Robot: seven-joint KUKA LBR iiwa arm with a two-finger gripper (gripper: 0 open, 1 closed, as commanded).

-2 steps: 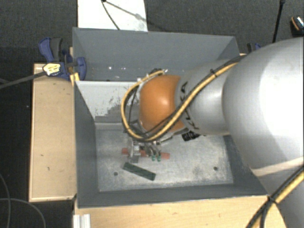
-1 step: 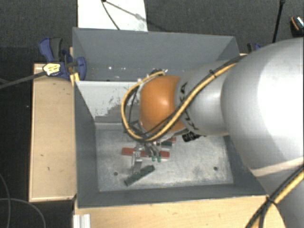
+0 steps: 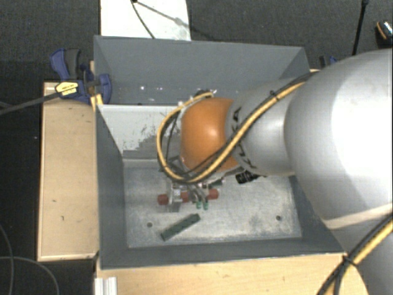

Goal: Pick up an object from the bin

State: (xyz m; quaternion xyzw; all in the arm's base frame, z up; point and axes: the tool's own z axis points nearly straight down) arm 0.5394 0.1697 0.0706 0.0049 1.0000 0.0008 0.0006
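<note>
Your gripper (image 3: 190, 200) is down at a small red object (image 3: 163, 198) on the floor of the grey metal bin (image 3: 258, 217); clenched or released, you cannot tell; lifting remains.

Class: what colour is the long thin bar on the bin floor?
The bar is dark greenish grey, seen best in the camera view.

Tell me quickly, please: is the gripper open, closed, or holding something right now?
Gripper: cannot be told. It is down by a reddish-brown thing on the bin floor.
</note>
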